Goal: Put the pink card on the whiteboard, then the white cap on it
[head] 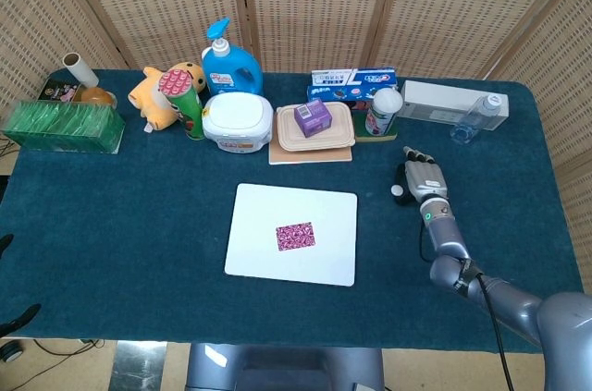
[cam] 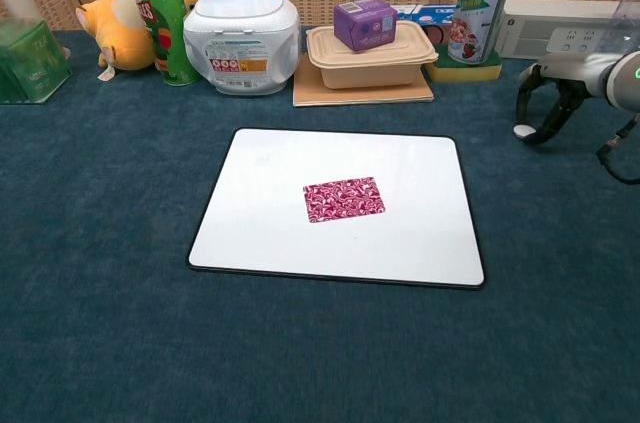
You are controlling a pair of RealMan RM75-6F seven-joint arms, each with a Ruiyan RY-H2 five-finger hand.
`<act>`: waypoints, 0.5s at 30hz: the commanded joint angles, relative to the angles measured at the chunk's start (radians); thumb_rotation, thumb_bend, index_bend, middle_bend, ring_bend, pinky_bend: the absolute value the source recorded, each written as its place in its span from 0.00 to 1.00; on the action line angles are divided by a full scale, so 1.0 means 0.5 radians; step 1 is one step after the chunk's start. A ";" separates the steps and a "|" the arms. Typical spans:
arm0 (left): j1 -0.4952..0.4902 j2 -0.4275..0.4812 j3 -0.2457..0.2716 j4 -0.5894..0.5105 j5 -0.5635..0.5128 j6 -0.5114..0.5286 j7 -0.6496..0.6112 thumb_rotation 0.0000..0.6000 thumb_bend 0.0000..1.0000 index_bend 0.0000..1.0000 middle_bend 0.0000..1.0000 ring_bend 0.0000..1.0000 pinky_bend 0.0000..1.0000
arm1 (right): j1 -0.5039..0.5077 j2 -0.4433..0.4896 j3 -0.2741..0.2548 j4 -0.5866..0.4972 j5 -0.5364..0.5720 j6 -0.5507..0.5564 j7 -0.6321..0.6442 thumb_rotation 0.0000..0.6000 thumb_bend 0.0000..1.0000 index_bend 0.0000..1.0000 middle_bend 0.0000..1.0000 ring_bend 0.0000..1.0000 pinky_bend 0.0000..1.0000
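The pink patterned card [head: 295, 236] [cam: 344, 199] lies flat near the middle of the whiteboard [head: 268, 257] [cam: 260, 233]. The small white cap [head: 396, 191] [cam: 522, 130] sits on the blue cloth to the right of the board. My right hand [head: 421, 178] [cam: 555, 93] hovers just right of the cap, fingers curved down and apart. One fingertip [cam: 522, 115] is at the cap's edge, and the cap stays on the cloth. My left hand shows only at the far left edge of the head view.
Along the back stand a chip can [head: 185, 100], a wipes tub [head: 238, 120], a lunch box with a purple carton [head: 314, 125], a white cup [head: 384, 111] and a clear bottle [head: 474, 118]. A green box [head: 63, 126] sits far left.
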 commanded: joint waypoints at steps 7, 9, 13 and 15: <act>-0.005 0.000 0.002 -0.004 0.001 -0.012 0.012 1.00 0.11 0.00 0.00 0.00 0.00 | -0.004 -0.011 -0.006 0.044 0.017 -0.018 0.002 1.00 0.33 0.44 0.03 0.00 0.07; -0.004 0.000 0.002 -0.004 0.000 -0.012 0.012 1.00 0.11 0.00 0.00 0.00 0.00 | -0.005 -0.013 -0.009 0.052 0.020 -0.027 0.002 1.00 0.33 0.44 0.03 0.00 0.07; -0.005 0.000 0.003 -0.006 0.001 -0.013 0.011 1.00 0.11 0.00 0.00 0.00 0.00 | -0.004 -0.014 -0.007 0.060 0.024 -0.040 0.010 1.00 0.33 0.44 0.03 0.00 0.07; -0.005 -0.001 0.003 -0.005 0.001 -0.014 0.013 1.00 0.11 0.00 0.00 0.00 0.00 | -0.004 -0.013 -0.003 0.059 0.019 -0.038 0.016 1.00 0.33 0.45 0.03 0.00 0.07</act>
